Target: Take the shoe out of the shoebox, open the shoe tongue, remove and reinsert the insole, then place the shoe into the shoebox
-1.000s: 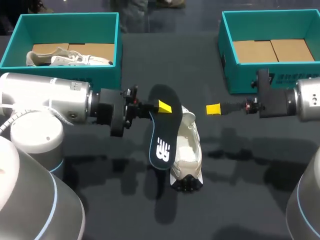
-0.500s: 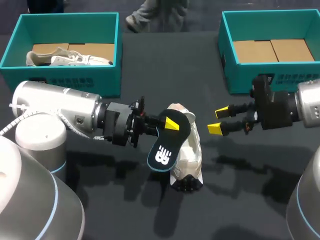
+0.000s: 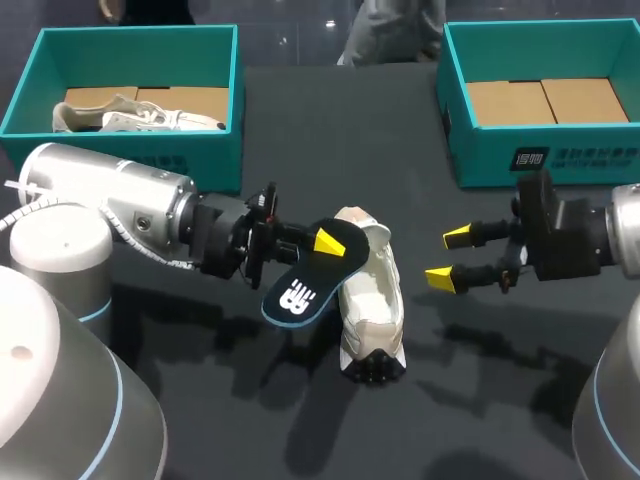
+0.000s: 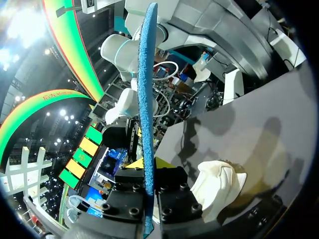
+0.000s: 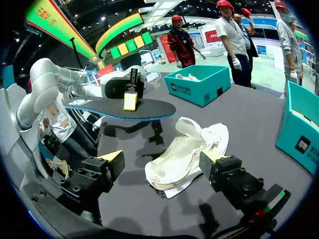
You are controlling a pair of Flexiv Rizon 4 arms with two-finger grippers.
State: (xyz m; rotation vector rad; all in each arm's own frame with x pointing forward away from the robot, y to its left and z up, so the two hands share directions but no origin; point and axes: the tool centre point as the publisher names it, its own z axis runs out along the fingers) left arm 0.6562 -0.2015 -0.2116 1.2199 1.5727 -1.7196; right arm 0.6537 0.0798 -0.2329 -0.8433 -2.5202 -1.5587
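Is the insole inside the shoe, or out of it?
Out: the left gripper holds the insole in the air, apart from the shoe.

The dark insole (image 3: pixel 312 262) carries a white logo (image 3: pixel 298 296) at one end, the only mark large enough to make out as a brand sign. On the front wall of the right shoebox (image 3: pixel 480 150), a black square emblem sits beside lines of dark print (image 3: pixel 575 157) (the characters are too small to read). The right wrist view shows a similar emblem and print on the left shoebox (image 5: pixel 197 87), and another emblem on the right shoebox's wall, equally unreadable
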